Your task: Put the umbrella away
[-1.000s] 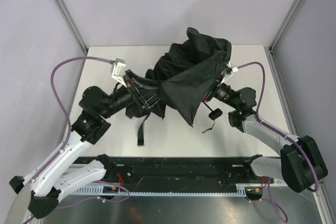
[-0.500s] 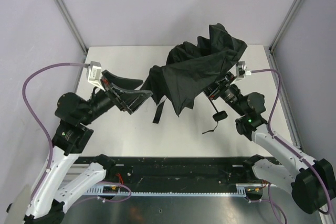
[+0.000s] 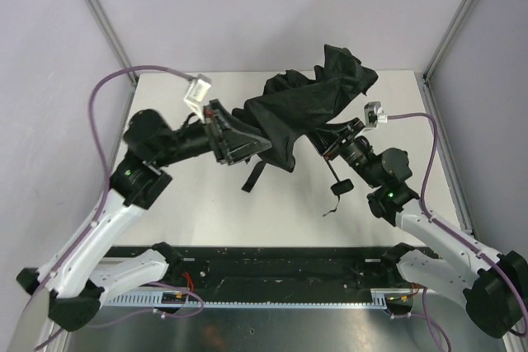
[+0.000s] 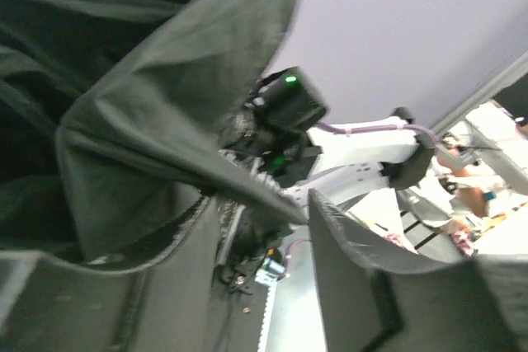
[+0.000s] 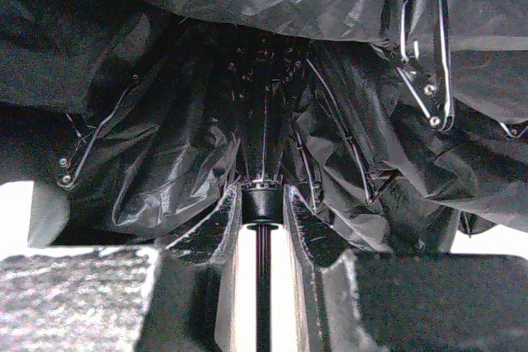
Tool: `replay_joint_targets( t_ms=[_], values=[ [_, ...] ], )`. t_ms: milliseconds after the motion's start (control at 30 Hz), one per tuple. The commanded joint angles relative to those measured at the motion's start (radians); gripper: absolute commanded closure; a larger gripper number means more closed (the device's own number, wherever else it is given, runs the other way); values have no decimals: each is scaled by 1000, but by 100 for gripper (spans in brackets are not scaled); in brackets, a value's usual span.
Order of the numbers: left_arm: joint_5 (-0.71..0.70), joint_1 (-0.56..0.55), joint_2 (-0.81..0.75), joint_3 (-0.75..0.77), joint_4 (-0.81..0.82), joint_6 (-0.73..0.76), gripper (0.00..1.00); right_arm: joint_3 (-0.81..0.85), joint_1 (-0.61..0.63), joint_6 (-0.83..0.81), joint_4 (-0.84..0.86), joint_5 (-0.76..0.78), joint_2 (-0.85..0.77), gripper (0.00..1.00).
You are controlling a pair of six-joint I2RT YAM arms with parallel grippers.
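1. White table [image 3: 165, 204] between lilac walls, slanting metal posts [image 3: 103, 26] at the far corners.
2. Hanging above the table's far half, clear of the surface: the umbrella [image 3: 309, 100], canopy collapsed but loose and bunched, panels sagging over bare ribs [image 5: 417, 92]. Closure strap [image 3: 254, 172] dangling undone. Handle [image 3: 341, 185] and wrist cord [image 3: 328, 208] drooping toward the near side.
3. Clenched on the umbrella's shaft [image 5: 262, 302] just under the rib hub: right gripper [image 5: 262, 218], fingers [image 5: 210, 232] pressed in from both sides.
4. At the canopy's left edge: left gripper [image 3: 241, 143], jaws apart around a fold [image 4: 165, 162] of cloth. Impossible to tell whether pinching it or merely enclosing it.
5. Judged about midway. Done: ribs folded inward, bundle lifted and supported from the right. Left to do, by the look of it: gathering the slack panels, wrapping them round the shaft, fastening the strap, setting the bundle down.
6. Open tabletop showing beneath the bundle and toward the near left. Tighter at the back and on the right, with the canopy's top close to the rear wall and the right arm working near the table's right edge. Black base rail [image 3: 289, 265] closing off the near edge. Likely hazard: loose cloth or the strap snagging on a finger.
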Motion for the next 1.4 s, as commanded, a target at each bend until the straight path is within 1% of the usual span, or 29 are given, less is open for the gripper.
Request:
replay_joint_targets(
  t_ms=[0,133,200,300,333,367,433,500,567,667,767,867,933,1033,1133,1167,1200,1267,1300,1367],
  values=[
    [-64,-18,92,28,22,32,56,13,63,-26,79,60,-75,100],
    [-96,-3,202,101,28,89,70,0,201,-58,64,172,-115,100],
    [-104,9,234,122,31,107,75,-18,265,-70,82,242,-129,100],
    [-97,26,241,106,33,110,78,-29,301,-82,90,283,-131,100],
    [-80,27,231,95,33,108,76,-31,303,-92,89,291,-130,100],
    [-58,27,216,80,34,105,72,-34,303,-100,91,297,-129,100],
    [-20,28,164,36,36,105,57,-38,284,-119,95,292,-126,100],
    [-4,30,82,-34,36,118,39,-38,246,-134,100,264,-126,100],
    [17,39,-19,-104,36,125,25,-37,200,-152,98,240,-129,100],
    [64,53,-148,-186,35,120,13,-31,129,-187,74,225,-141,100],
    [115,56,-222,-174,38,78,3,-10,117,-258,17,297,-141,100],
    [61,54,-224,-90,39,-12,1,22,180,-419,-37,449,-130,100],
    [-1,45,-175,-28,40,-87,1,33,251,-558,-22,583,-113,100],
    [-73,-1,-63,54,39,-138,9,42,338,-741,53,752,-75,100],
    [-107,-50,49,123,38,-142,16,45,396,-874,136,840,-38,100],
    [-124,-59,74,137,36,-141,17,45,405,-898,152,852,-31,100],
    [-152,-66,91,143,34,-138,15,45,412,-916,165,860,-28,100],
    [-230,-86,104,135,27,-113,5,46,421,-942,179,861,-25,100],
    [-272,-94,105,126,21,-102,3,47,426,-952,182,862,-24,100],
    [-336,-102,111,112,11,-88,1,46,434,-965,183,861,-23,100]
  ],
)
